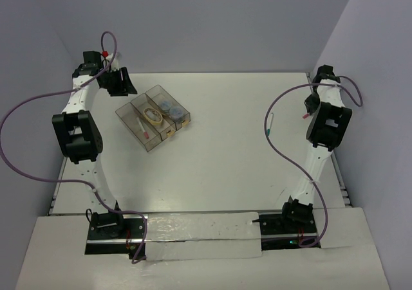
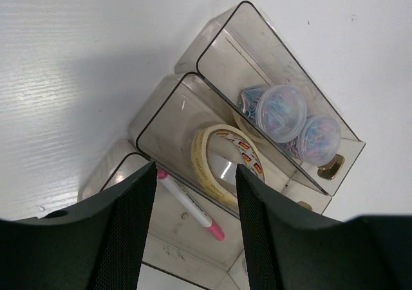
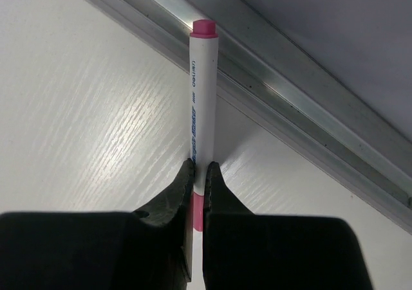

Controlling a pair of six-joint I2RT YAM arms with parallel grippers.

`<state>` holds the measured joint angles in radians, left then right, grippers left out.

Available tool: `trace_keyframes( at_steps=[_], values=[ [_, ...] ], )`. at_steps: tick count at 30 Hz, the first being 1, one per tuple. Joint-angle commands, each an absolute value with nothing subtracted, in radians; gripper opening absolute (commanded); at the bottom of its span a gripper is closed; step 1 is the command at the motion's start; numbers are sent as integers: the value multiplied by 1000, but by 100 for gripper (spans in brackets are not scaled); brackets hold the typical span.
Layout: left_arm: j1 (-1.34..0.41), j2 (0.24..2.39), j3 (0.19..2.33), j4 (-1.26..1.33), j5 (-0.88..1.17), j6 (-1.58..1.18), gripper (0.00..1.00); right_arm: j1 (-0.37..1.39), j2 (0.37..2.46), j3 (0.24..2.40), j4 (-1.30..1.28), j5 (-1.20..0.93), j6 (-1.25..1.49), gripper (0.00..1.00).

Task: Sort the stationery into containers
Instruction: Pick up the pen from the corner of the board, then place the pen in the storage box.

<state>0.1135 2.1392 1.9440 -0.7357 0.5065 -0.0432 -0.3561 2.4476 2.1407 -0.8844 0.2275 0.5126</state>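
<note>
The right fingers (image 3: 175, 197) pinch a pink-capped pen (image 3: 201, 90) at the table's (image 1: 219, 161) far right, beside its rail (image 3: 290, 103). A green-tipped pen (image 1: 270, 124) lies just left of them. The left fingers (image 2: 125, 232), spread, hang over the bins (image 1: 129, 119), which hold a third pen (image 2: 190, 203), a tape roll (image 2: 209, 164) and clip tubs (image 2: 281, 112).

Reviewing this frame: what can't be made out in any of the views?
- Right wrist: the pink-capped pen's lower end, hidden between the right hand's fingers; its print is blurred.
- Left wrist: the nearest bin's near end, covered by the left hand's fingers.
- Top external: the round tubs' contents, too small.
</note>
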Motion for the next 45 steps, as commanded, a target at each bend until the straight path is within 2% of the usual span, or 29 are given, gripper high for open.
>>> trace_keyframes(
  at_steps=[1, 10, 16, 17, 20, 23, 25, 27, 32, 34, 37, 42, 45],
  values=[
    [121, 2135, 1991, -740, 543, -53, 59, -331, 2344, 2024, -767, 230, 361, 0],
    [119, 2101, 1983, -722, 588, -75, 58, -250, 2146, 2022, -604, 149, 334, 0],
    [116, 2069, 2002, -685, 665, -113, 57, 21, 2005, 2009, -418, 38, 218, 0],
    [113, 2056, 2007, -670, 691, -128, 57, 126, 1998, 2018, -374, -35, 214, 0],
    [114, 2018, 2002, -633, 713, -169, 57, 309, 2054, 2137, -373, -128, 202, 0],
    [124, 1973, 1957, -578, 703, -209, 57, 505, 2188, 2349, -408, -211, 173, 0],
    [127, 1943, 1910, -557, 732, -219, 58, 594, 2238, 2397, -392, -230, 152, 0],
    [124, 1918, 1840, -511, 813, -240, 58, 662, 2242, 2357, -348, -251, 138, 0],
    [124, 1776, 1638, -348, 1063, -255, 61, 689, 2166, 2182, -236, -318, 253, 0],
    [124, 1753, 1607, -355, 1128, -237, 61, 706, 2140, 2143, -232, -305, 246, 0],
    [121, 1747, 1592, -366, 1133, -228, 61, 729, 2119, 2109, -227, -304, 230, 0],
    [113, 1727, 1537, -230, 1131, -367, 61, 750, 2102, 2065, -223, -304, 240, 0],
    [97, 1720, 1521, -194, 1061, -411, 58, 751, 2087, 2047, -203, -307, 255, 0]
  ],
)
